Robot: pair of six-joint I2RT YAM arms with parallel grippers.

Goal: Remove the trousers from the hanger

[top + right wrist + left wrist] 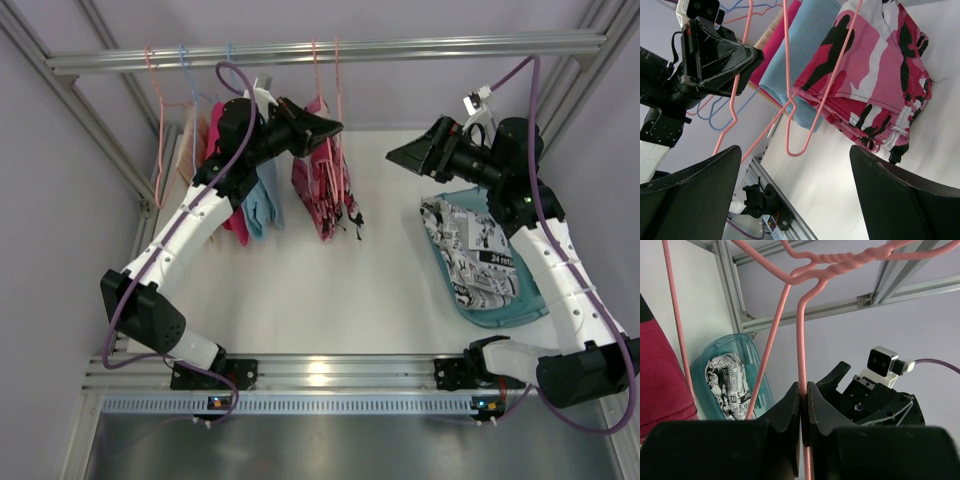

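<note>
Pink-red trousers with black and white patches hang on a pink wire hanger from the top rail; they also show in the right wrist view. My left gripper is shut on that hanger's wire, just under its twisted neck. My right gripper is open and empty, a short way right of the hanging trousers, its fingers wide apart. Black-and-white comic print trousers lie in a teal tray; they also show in the left wrist view.
Light-blue, magenta and tan garments hang on hangers at the rail's left. Frame posts stand at both sides. The white table lies below.
</note>
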